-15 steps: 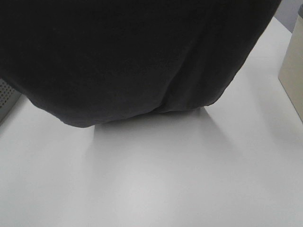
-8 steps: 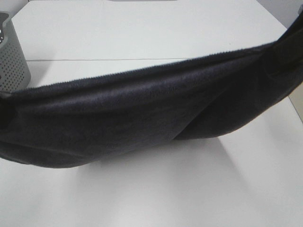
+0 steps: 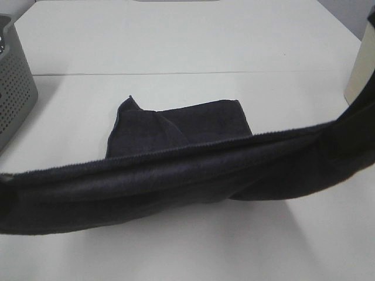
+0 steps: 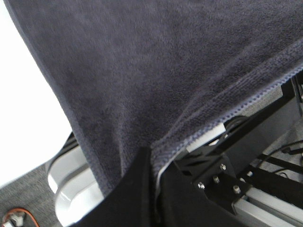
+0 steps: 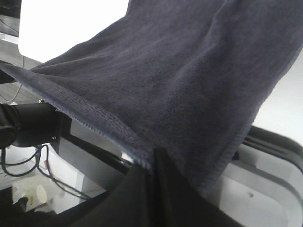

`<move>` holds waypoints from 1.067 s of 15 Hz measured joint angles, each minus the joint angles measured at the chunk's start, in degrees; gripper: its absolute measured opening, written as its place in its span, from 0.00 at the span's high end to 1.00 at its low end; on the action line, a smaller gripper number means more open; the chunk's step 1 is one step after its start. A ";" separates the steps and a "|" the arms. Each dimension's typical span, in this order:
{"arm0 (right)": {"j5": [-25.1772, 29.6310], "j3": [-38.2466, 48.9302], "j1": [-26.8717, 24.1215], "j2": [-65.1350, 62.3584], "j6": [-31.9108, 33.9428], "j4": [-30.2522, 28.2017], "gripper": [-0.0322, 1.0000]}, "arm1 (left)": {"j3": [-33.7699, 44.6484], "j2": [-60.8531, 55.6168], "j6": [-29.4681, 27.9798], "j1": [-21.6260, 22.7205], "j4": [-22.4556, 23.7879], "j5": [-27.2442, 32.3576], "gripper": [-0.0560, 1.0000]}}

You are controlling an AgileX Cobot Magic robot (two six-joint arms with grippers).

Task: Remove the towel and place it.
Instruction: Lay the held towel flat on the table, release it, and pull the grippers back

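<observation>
The left gripper [image 4: 155,163] and right gripper [image 5: 152,165] each clamp the hem of the towel [image 3: 176,175], which has sunk from filling the high view to a low sagging span right of the basket [image 3: 12,88], its far fold apparently on the table [image 3: 176,47], so placing looks close

Charcoal towel [image 3: 176,181], grey perforated basket [image 3: 14,88], white table [image 3: 176,35]
</observation>
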 joint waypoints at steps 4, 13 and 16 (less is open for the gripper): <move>-0.06 10.14 0.00 -1.20 0.23 2.23 0.96 | 10.77 -2.81 -1.20 0.11 -5.61 0.06 0.95; 0.00 24.12 -0.11 3.78 -2.75 2.81 0.96 | 17.88 1.20 -2.92 -11.34 -8.14 -0.97 0.95; -0.11 24.92 -0.11 8.54 -5.10 2.64 0.96 | 17.88 7.68 -3.55 -13.01 -8.08 -1.38 0.95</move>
